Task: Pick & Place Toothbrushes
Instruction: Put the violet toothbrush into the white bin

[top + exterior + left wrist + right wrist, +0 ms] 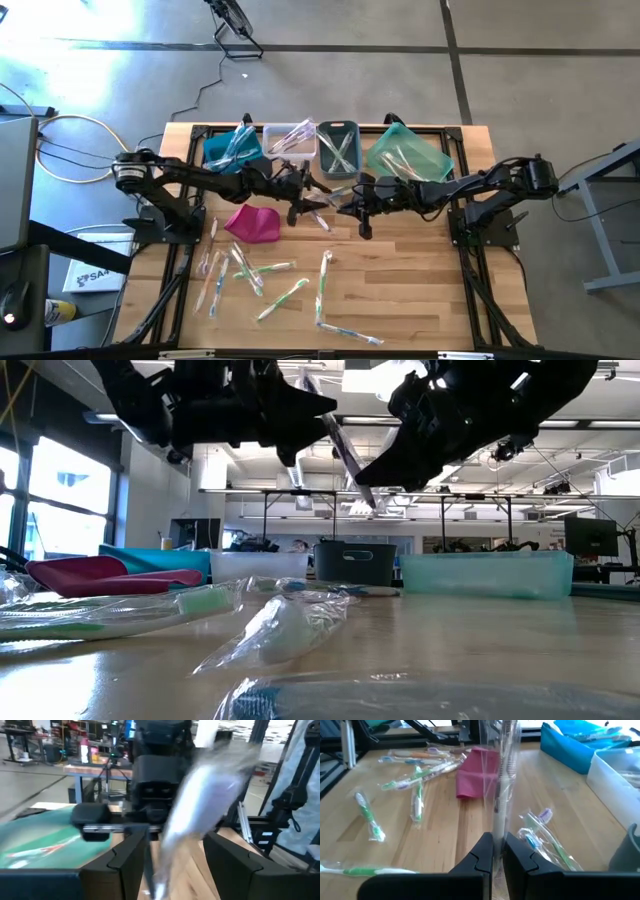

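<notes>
While the right gripper [498, 851] pinches a clear-wrapped toothbrush [503, 775] upright above the pale wooden slatted table [420, 290], the left gripper [172, 860] stands wide beside it; more wrapped toothbrushes [250, 275] litter the boards, grey concrete floor [520, 70] beyond.

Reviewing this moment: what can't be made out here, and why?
- Left wrist view: the wrapped toothbrush is a blur; its colour is unreadable.
- High view: the right gripper and left gripper are too small to read the grip.
- Low view: the bins' contents are hidden behind their walls, e.g. the grey bin.
</notes>
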You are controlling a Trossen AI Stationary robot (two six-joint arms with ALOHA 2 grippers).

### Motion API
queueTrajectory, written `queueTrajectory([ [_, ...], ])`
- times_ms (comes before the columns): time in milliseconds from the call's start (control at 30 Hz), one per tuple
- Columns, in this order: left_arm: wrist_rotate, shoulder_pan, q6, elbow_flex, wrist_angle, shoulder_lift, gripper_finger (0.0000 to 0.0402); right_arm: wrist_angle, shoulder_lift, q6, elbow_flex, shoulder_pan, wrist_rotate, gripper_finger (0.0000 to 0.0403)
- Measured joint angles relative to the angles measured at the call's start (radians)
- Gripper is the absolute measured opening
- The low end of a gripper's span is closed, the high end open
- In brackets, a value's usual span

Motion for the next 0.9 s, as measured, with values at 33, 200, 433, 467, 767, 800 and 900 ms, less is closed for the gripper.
queueTrajectory([
  [33, 0.002, -0.001, -0.004, 0.000, 0.001, 0.000, 0.0193, -0.005, 0.000, 0.000, 0.000, 0.000, 0.002, 0.0013],
  [200, 0.004, 0.000, -0.007, 0.001, 0.002, 0.000, 0.0193, -0.008, 0.000, 0.000, 0.000, 0.000, 0.007, 0.0013],
  [433, 0.001, 0.000, -0.007, 0.001, -0.004, 0.000, 0.0148, -0.013, 0.001, 0.000, 0.000, 0.000, 0.019, 0.0013],
  [467, 0.001, 0.000, -0.007, 0.001, -0.004, 0.000, 0.0137, -0.013, 0.000, 0.000, 0.000, 0.000, 0.020, 0.0013],
  [767, -0.003, 0.000, -0.007, 0.001, -0.005, 0.000, 0.0053, -0.012, 0.001, 0.000, 0.000, 0.001, 0.017, 0.0013],
  [800, -0.003, 0.000, -0.007, 0.001, -0.005, 0.000, 0.0045, -0.012, 0.001, -0.001, 0.000, 0.001, 0.017, 0.0013],
  [900, -0.006, 0.001, -0.006, 0.001, -0.005, 0.000, 0.0024, -0.011, 0.001, 0.001, 0.000, 0.001, 0.016, 0.0015],
])
